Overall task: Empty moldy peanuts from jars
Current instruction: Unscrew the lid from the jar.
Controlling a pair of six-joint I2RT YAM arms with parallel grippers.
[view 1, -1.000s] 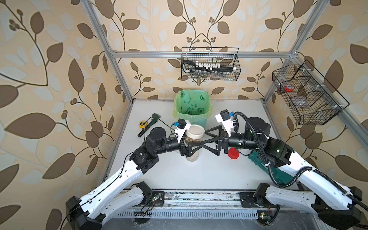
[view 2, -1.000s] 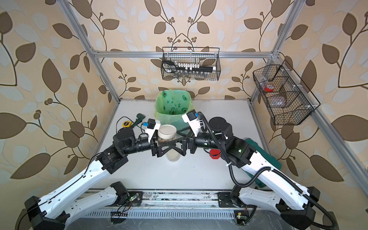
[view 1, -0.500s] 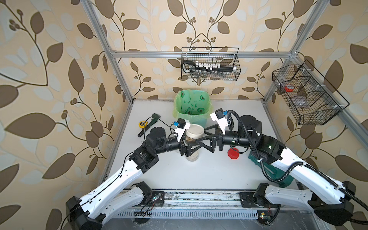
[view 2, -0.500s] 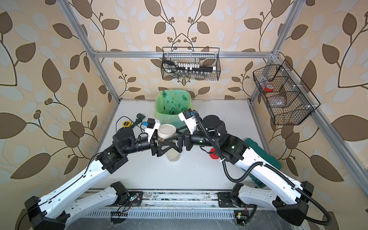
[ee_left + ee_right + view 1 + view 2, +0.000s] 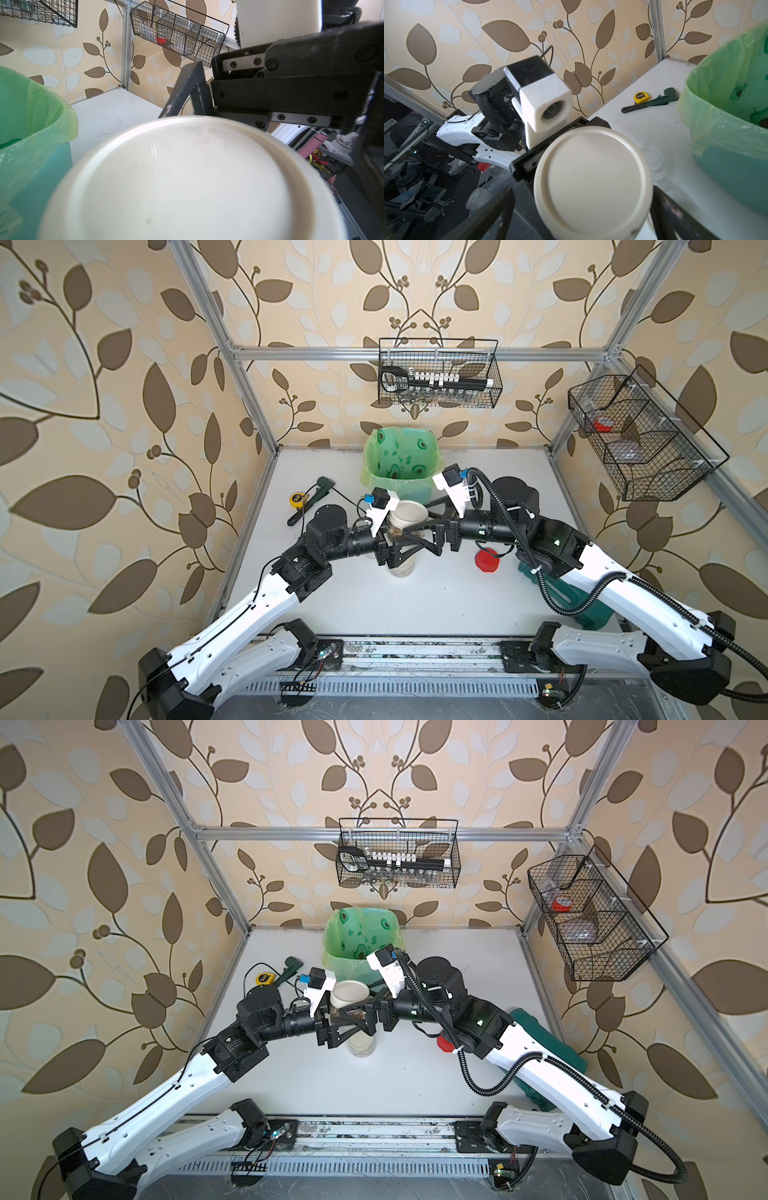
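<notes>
A glass jar with a flat beige lid (image 5: 409, 512) (image 5: 350, 994) is held in the air above the middle of the table. Tan moldy peanuts (image 5: 395, 533) show through its glass. My left gripper (image 5: 405, 546) is shut on the jar's glass body, and the lid (image 5: 187, 176) hides the fingers in the left wrist view. My right gripper (image 5: 411, 523) (image 5: 591, 207) is open, one dark finger on each side of the lid (image 5: 591, 182). A round glass base (image 5: 401, 569) shows below; I cannot tell whether it is the same jar. An empty lidless jar (image 5: 652, 159) stands on the table.
The mint-green bin with green liner (image 5: 401, 464) stands just behind the grippers. A red lid (image 5: 486, 562) lies right of them. A tape measure (image 5: 296, 498) and wrench (image 5: 318, 493) lie at the back left. A dark green case (image 5: 582, 605) lies under the right arm. Wire baskets (image 5: 438, 373) hang on the walls.
My right gripper has moved left from beside the jar until its open fingers stand around the beige lid. The left arm and the jar have stayed put.
</notes>
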